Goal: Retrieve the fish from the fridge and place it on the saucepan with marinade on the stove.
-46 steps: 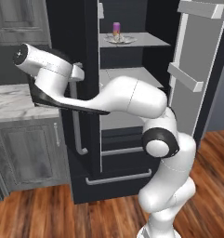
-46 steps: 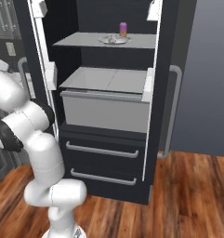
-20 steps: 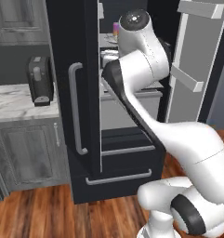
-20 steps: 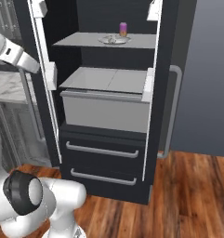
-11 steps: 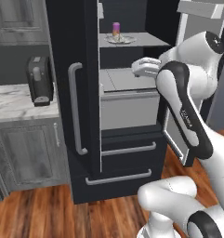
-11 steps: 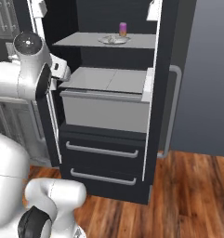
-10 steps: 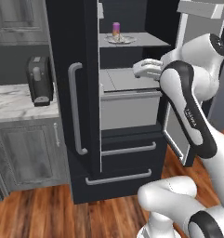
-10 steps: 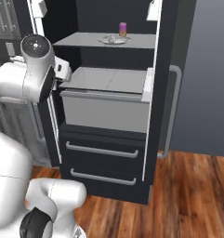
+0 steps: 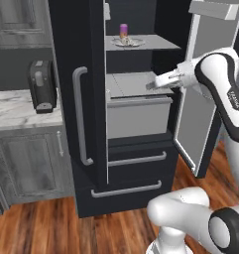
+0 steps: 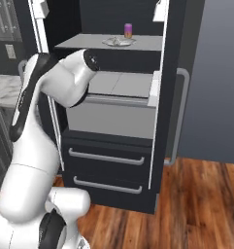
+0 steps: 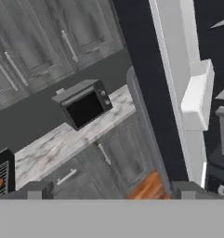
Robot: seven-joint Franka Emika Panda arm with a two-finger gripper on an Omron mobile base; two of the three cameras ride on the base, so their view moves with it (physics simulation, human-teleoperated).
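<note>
We saw the fridge (image 9: 86, 114) standing with its right door swung wide. The fish (image 9: 128, 42) lay on a small plate (image 10: 118, 43) on the upper shelf, just beside a pink-and-yellow cylinder (image 9: 123, 30). Our end effector (image 9: 154, 85) hung with its jaws spread wide and empty, above the grey bin (image 9: 138, 115), well below the fish. A black microwave (image 11: 83, 103) sat on the marble bench (image 11: 62, 142)

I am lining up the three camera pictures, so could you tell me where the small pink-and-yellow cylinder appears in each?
Left base view: pink-and-yellow cylinder top centre, on the fridge's upper shelf.
Right base view: top centre, same shelf.
Hand view: not in it.
Shared landmark: the plate beside it.
</note>
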